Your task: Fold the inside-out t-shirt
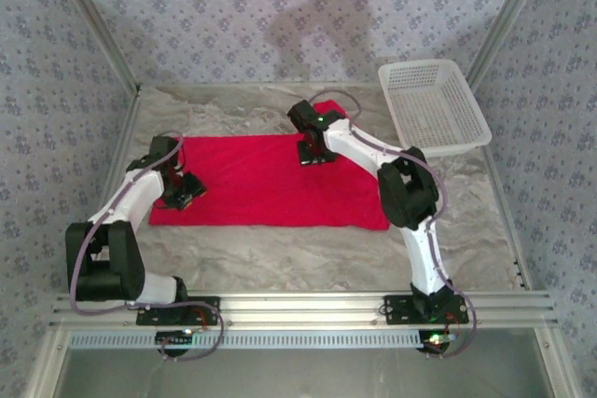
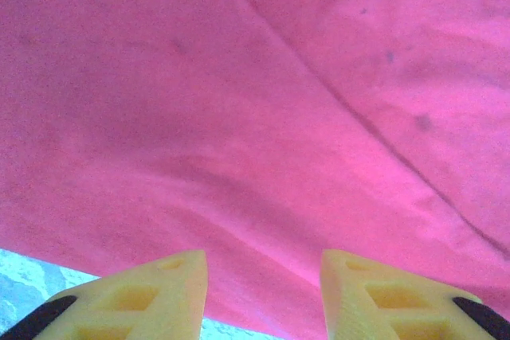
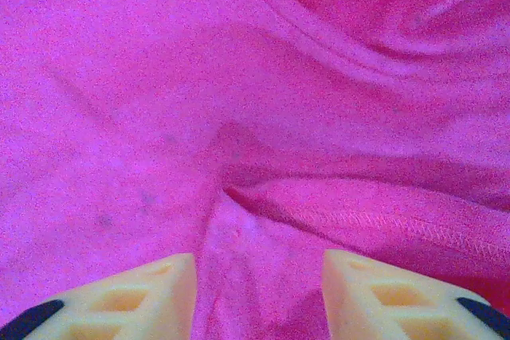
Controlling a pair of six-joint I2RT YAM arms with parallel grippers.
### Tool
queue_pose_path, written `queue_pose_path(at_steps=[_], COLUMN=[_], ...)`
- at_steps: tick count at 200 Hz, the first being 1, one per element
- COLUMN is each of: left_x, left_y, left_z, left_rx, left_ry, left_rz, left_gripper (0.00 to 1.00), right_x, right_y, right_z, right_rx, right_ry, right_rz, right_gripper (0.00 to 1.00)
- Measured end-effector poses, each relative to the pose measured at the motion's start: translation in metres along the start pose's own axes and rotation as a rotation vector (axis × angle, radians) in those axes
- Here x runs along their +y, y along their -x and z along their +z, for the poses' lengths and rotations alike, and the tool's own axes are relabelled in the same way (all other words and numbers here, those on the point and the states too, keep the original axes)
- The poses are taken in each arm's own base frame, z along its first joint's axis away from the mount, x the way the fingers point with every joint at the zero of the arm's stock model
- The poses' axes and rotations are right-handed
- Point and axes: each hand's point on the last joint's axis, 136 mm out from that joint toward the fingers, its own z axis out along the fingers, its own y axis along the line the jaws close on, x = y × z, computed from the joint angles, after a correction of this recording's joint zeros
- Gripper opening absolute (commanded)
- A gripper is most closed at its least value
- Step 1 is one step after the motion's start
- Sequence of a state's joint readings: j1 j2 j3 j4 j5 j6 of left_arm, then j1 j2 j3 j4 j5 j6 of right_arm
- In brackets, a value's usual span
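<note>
Left tool (image 1: 187, 195) at t-shirt (image 1: 270, 184) left edge, right tool (image 1: 312, 157) at far edge

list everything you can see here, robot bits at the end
t-shirt: one, bright red, folded in half lengthwise mid-table
basket: one, white mesh, far right corner of the table
table: one, grey-beige marbled, under everything
walls: patterned blue-grey, around the table
rail: one, silver, along the near edge
left arm: one, white and black, base on the rail
right arm: one, white and black, base on the rail
left pincer: one, yellow fingers, open at the shirt's left edge
right pincer: one, yellow fingers, open at the shirt's far edge
</note>
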State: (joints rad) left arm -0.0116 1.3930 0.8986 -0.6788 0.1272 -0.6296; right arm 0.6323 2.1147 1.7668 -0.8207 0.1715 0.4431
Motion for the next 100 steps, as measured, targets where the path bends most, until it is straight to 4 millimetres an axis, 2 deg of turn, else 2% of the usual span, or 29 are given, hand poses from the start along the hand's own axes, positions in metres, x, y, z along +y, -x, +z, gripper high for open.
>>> queue_pose_path(at_steps=[29,45,54,67,90,100], left_x=[-0.019,-0.025,-0.024,-0.018,0.003,0.012], left_y=[0.008,0.016,0.021,0.028,0.034,0.031], left_z=[-0.009,-0.007,-0.002,0.011,0.037,0.044], left_rx=[-0.018,-0.018,-0.010,0.014,0.058,0.071], left_ry=[-0.052,-0.085,-0.093,-0.096,-0.076,-0.063], left_rz=[0.022,0.011,-0.006,-0.044,-0.118,-0.137], left_gripper=[0.42,0.42,0.42,0.41,0.41,0.41], right_x=[-0.023,-0.033,-0.040,-0.049,-0.071,-0.072], right_y=[-0.046,-0.068,-0.079,-0.098,-0.145,-0.144], right_z=[-0.031,-0.037,-0.033,-0.018,0.012,0.011], right_rx=[0.020,0.024,0.041,0.079,0.187,0.175], right_ry=[0.043,0.087,0.095,0.101,0.067,0.079], right_rz=[0.066,0.111,0.138,0.180,0.233,0.245], right_gripper=[0.55,0.54,0.54,0.52,0.48,0.48])
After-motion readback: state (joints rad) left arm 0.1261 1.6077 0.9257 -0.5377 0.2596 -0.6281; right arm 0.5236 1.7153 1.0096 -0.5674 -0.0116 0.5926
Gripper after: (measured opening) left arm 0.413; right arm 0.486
